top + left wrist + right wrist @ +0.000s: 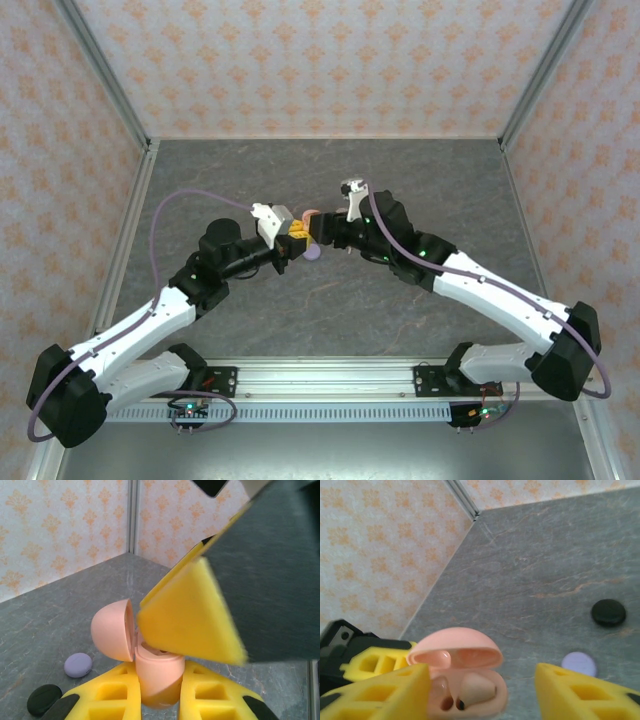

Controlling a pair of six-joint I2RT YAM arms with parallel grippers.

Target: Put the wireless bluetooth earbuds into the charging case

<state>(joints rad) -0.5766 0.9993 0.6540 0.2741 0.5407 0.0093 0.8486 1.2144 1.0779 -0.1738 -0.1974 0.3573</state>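
Yellow foam pads (375,695) of the right gripper (481,682) sit closest, spread wide with nothing pinched between them. Straight ahead of those parted jaws, in the gap they leave, is the pink charging case (497,695). Its lid (455,652) is swung up and back on the side away from this tool, so the wells face the right wrist. A pale pink earbud (478,687) looks to be lying in one well, its stem pointing down into the case. Whether the neighbouring well is filled, I cannot tell.

The left gripper (159,672) meets the case from the opposite side and is clamped on its rounded base, one ribbed yellow finger on each flank, keeping the mouth sideways. From overhead, the two tools come nose to nose above the middle of the table (400,180).

Out beyond the right gripper and off to its right, a lavender disc (579,663) and a black disc (608,612) lie flat on the table, well apart from the case.

To my eye the right arm is the free one, and the case opens towards it. Anything it brings should go in along the line of the wells, clear of the raised lid.
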